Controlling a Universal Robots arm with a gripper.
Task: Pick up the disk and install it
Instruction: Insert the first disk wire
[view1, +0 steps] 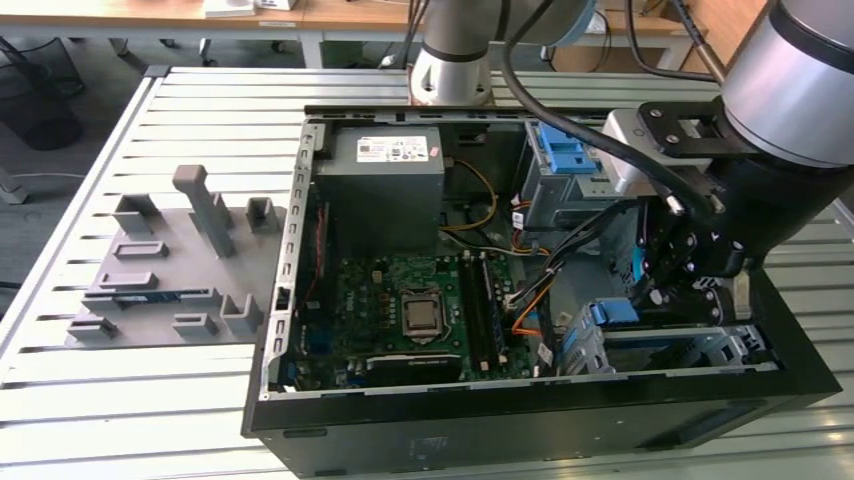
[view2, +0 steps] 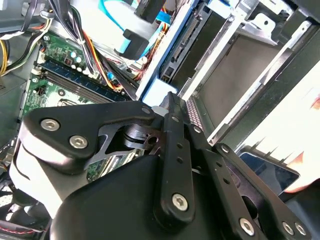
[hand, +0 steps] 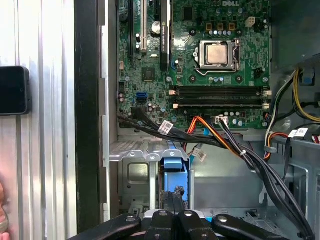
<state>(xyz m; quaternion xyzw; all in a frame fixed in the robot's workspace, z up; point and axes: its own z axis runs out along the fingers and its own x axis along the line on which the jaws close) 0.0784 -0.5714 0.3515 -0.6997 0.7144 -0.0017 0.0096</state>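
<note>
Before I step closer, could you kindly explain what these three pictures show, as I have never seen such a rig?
This is one robot arm reaching into an open computer case on a slatted metal table. The exterior view looks on from off the arm. Both wrist views come from cameras riding on the arm, looking past its hand into the case. A grey fixture block lies on the table at the exterior view's left. The hand is down at the disk, blue-framed, in the drive cage. Whether it grips the disk I cannot tell.
</note>
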